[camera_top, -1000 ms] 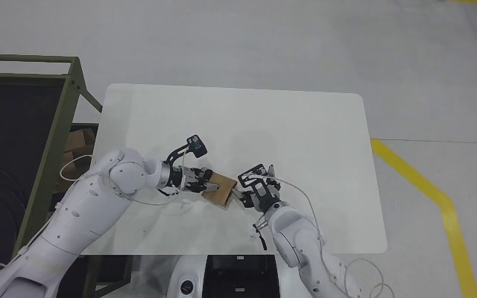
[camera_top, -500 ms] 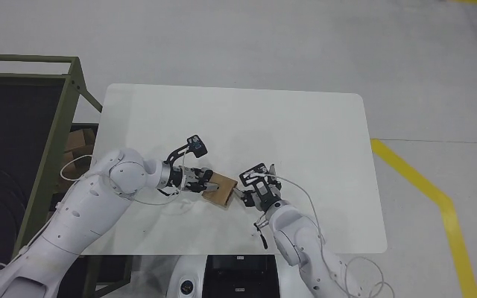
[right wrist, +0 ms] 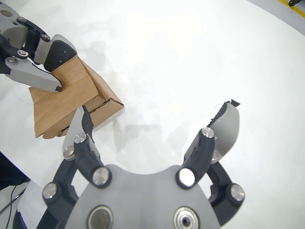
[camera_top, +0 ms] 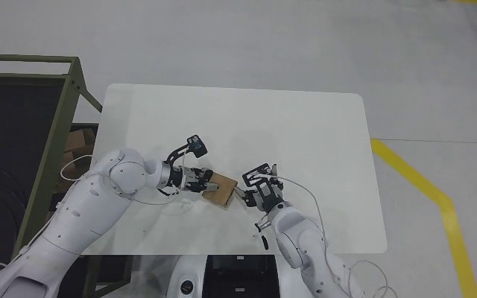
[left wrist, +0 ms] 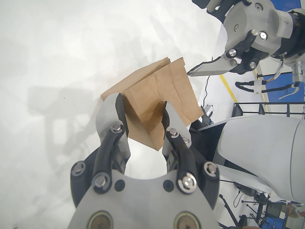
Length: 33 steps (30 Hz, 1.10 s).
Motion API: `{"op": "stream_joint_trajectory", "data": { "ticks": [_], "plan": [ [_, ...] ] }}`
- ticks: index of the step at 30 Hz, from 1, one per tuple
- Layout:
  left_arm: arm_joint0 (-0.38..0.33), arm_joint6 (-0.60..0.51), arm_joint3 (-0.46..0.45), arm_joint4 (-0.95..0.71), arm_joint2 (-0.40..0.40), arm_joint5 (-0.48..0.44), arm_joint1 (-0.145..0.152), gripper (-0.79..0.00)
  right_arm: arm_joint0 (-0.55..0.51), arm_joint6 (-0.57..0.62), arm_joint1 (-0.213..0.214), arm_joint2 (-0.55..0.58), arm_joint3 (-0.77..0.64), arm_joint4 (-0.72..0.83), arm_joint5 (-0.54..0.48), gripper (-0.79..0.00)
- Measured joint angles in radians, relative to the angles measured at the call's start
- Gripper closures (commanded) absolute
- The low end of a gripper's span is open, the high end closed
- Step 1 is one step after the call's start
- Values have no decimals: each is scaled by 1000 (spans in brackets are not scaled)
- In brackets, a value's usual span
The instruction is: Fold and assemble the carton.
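One carton (left wrist: 162, 84) sits clamped in left claw (left wrist: 142, 101) — right claw (right wrist: 156, 106) perhaps touching.

Light: bright, even, from overhead.
Table (camera_top: 298, 119): white, mild glare; washed-out patch mid rt wrist view (right wrist: 171, 48).
Carton (left wrist: 166, 84): soft faint shadow beside it; inner fold dark.
Edges: wide-angle bend in both wrist views.

Robotics lab: yellow floor line (camera_top: 414, 173), metal rack (camera_top: 45, 59).

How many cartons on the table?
1. The carton is near the table's robot-side edge, clamped in the left gripper, with the open right gripper beside it. Cardboard in the side rack isn't counted.
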Motion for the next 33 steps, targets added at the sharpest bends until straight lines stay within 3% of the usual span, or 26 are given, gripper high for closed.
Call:
{"op": "stream_joint_trajectory", "data": {
  "ticks": [17, 33],
  "plan": [
    [-6, -1, 6, 3, 5, -2, -4, -314, 69, 32, -11, -37, 64, 10, 8, -785],
    [-9, -4, 7, 2, 7, 2, -6, -311, 11, -53, 0, 0, 30, 19, 5, -785]
  ]
}}
